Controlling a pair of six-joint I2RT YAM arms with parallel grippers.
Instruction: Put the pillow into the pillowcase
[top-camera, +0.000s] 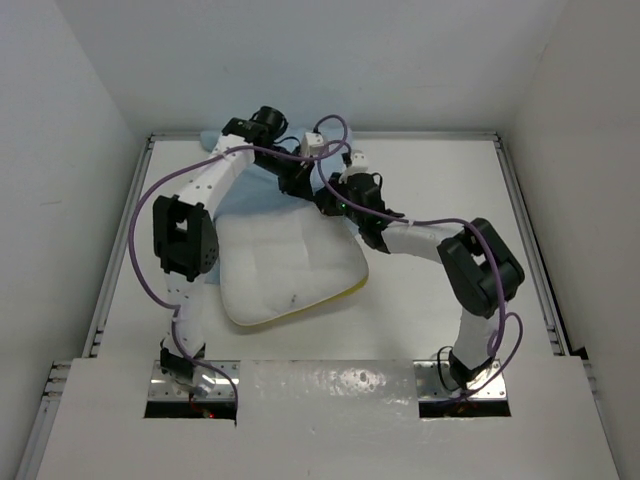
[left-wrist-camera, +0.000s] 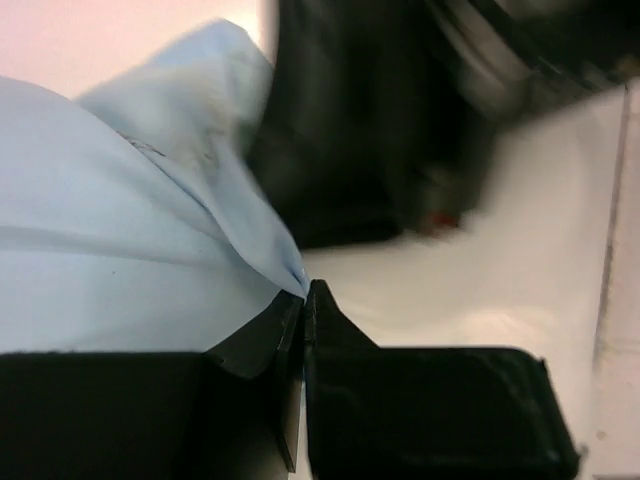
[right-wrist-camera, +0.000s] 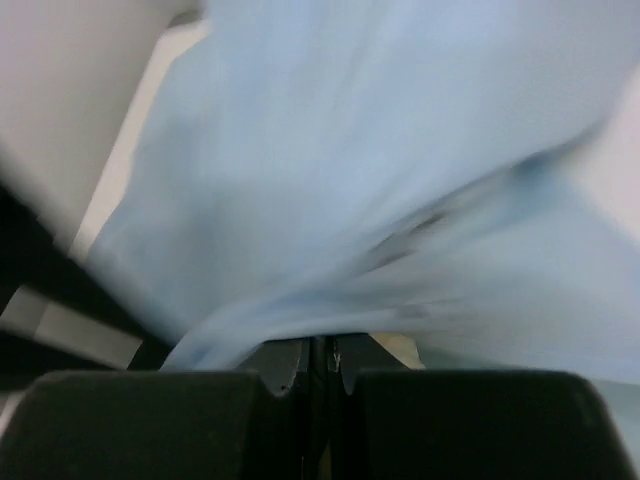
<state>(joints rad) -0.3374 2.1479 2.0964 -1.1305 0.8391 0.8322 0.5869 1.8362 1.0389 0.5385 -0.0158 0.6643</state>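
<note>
Left gripper (left-wrist-camera: 303, 298) and right gripper (right-wrist-camera: 320, 350) are each clamped on pillowcase (top-camera: 248, 195) fabric at upper centre, just above the pillow (top-camera: 290, 270) mid-frame. Best to part the grips evenly, without tugging, so the mouth opens toward the pillow.

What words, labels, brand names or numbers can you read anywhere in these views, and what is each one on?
No readable text in any of the three views.
pillowcase: a faint grey mark near its upper fold in the left wrist view, too blurred to read.
pillow: one small dark speck on its top in the overhead view, too small to tell whether it is lettering.
</note>
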